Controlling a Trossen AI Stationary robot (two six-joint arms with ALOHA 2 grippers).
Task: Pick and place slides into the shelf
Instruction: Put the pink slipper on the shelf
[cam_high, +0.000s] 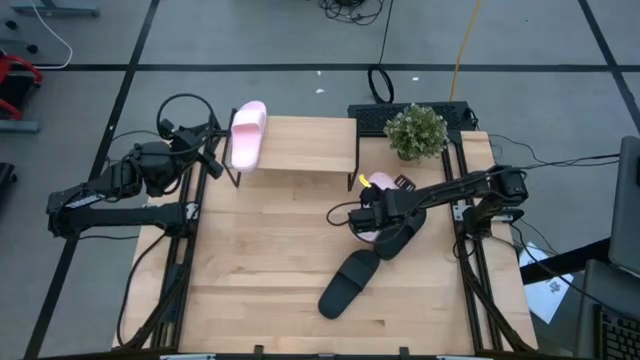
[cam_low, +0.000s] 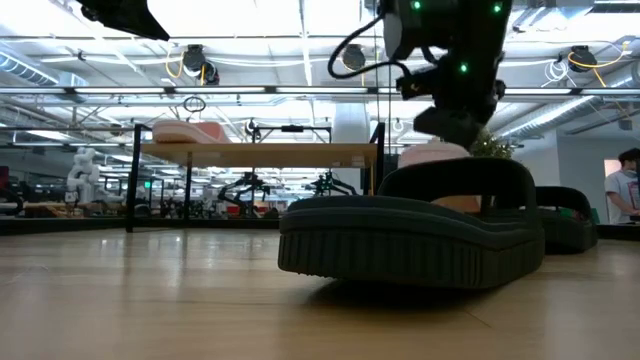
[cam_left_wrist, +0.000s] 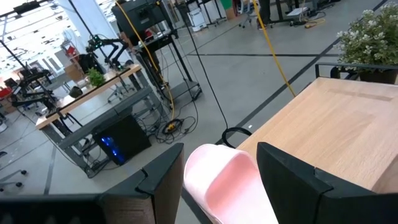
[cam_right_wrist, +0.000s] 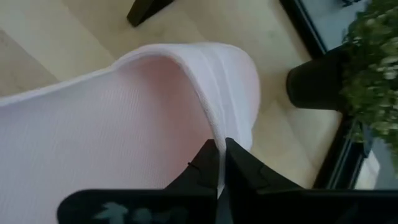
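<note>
One pale pink slide (cam_high: 247, 133) lies sole-down on the left end of the shelf (cam_high: 300, 145), a light plank on thin black legs. My left gripper (cam_high: 214, 142) is at that end, open; in the left wrist view its fingers stand on either side of this slide (cam_left_wrist: 227, 180). My right gripper (cam_high: 362, 215) is right of the shelf, shut on the second pink slide (cam_high: 380, 184). Two black slides lie on the table, one (cam_high: 400, 238) under the right arm and one (cam_high: 348, 283) nearer the near edge. My right gripper (cam_right_wrist: 219, 148) pinches the pink slide's thin raised side rim (cam_right_wrist: 214, 127) between its two fingers, near the rounded end. In the low view the slide (cam_low: 435, 152) shows below the gripper, above the black slide's strap (cam_low: 460, 175), seemingly clear of the table.
A potted plant (cam_high: 415, 130) stands at the far right, just beyond the shelf's right end. The near black slide (cam_low: 420, 235) fills the low view's middle. Bare tabletop (cam_high: 260, 260) lies left and near. Cables and floor surround the table.
</note>
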